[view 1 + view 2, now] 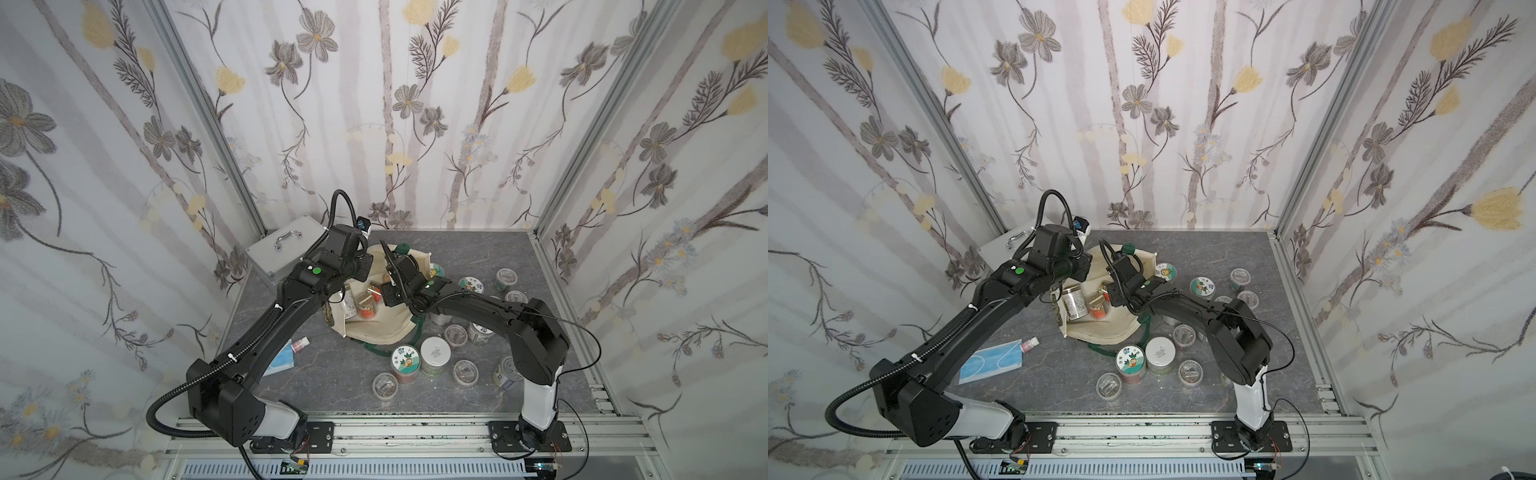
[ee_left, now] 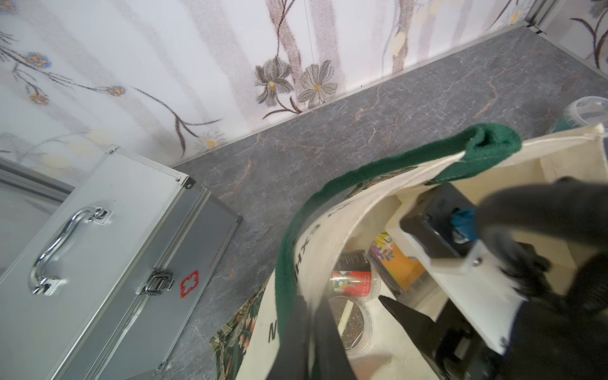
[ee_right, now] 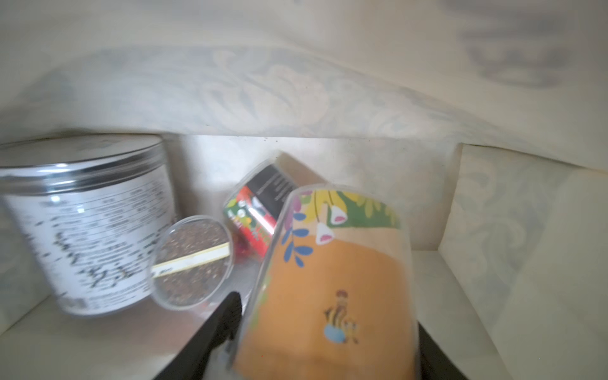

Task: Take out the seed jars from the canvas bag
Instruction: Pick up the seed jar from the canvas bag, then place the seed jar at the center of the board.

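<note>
Grey marble worktop (image 1: 324, 386). Right fingers (image 3: 227, 316) bracket orange jar (image 3: 335, 279) inside canvas bag (image 1: 386, 332); whether clamped, cannot tell. Left fingers (image 2: 289, 348) pinch bag rim. Removed jars (image 1: 434, 353) stand at 3–5 o'clock of bag. Next, I judge: firm grip, lift clear.

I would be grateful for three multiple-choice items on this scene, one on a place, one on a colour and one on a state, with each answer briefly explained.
1. Where is the orange-labelled jar relative to the canvas bag?
A) in front of it
B) inside it
C) behind it

2. What colour are the bag's handles?
A) red
B) dark green
C) blue

3. What is the left gripper doing?
A) open, touching nothing
B) shut on the orange-labelled jar
C) shut on the bag's rim

Answers:
1 B, cream lining surrounds the jar in the right wrist view.
2 B, the strap is plainly green in the left wrist view.
3 C, its fingers pinch the fabric edge there.
</note>
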`<state>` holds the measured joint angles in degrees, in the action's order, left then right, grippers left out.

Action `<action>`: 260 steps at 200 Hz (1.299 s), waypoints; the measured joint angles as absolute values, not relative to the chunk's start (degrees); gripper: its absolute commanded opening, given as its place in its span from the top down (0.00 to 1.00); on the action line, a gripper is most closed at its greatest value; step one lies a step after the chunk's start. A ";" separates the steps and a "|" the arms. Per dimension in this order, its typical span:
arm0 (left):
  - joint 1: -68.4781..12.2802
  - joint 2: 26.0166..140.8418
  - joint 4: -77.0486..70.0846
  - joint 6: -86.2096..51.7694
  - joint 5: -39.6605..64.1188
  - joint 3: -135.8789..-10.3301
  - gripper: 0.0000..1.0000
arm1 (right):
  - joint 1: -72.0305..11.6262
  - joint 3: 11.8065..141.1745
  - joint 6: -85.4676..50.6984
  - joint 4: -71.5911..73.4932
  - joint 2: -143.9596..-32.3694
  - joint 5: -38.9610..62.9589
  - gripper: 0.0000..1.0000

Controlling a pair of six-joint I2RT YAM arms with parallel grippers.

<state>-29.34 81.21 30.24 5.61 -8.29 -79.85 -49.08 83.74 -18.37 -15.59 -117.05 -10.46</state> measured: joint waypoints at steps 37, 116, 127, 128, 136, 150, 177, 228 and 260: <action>-28.16 82.37 30.22 5.21 -9.54 -80.71 1.00 | -50.04 80.27 -20.34 -20.45 -106.59 -3.31 0.42; -26.13 83.96 29.89 2.98 -9.39 -81.52 1.00 | -49.47 74.67 -27.66 -40.18 -85.69 11.68 0.42; -26.04 84.18 29.85 2.94 -9.34 -81.52 1.00 | -49.06 74.08 -28.95 -43.27 -83.92 12.23 0.42; -26.02 84.18 29.85 2.94 -9.34 -81.52 1.00 | -49.01 74.02 -29.04 -43.44 -83.79 12.25 0.42; -25.93 84.36 29.85 2.85 -9.23 -81.52 1.00 | -48.51 72.93 -29.89 -45.60 -82.26 12.67 0.42; -25.80 84.53 29.85 2.79 -9.17 -81.54 1.00 | -47.20 70.43 -31.68 -48.93 -79.26 13.43 0.42; -25.67 84.66 29.87 2.52 -8.84 -81.84 1.00 | -42.78 65.58 -34.41 -55.27 -73.58 13.74 0.41; -25.45 85.01 29.87 1.50 -7.81 -82.08 1.00 | -28.91 54.41 -37.52 -60.25 -67.85 15.29 0.42; -25.45 85.01 29.87 1.30 -7.42 -82.13 1.00 | -21.15 51.53 -37.19 -61.89 -69.56 17.26 0.41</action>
<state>-25.45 85.01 29.87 1.30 -7.42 -82.13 -21.15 51.53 -37.19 -61.89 -69.56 17.26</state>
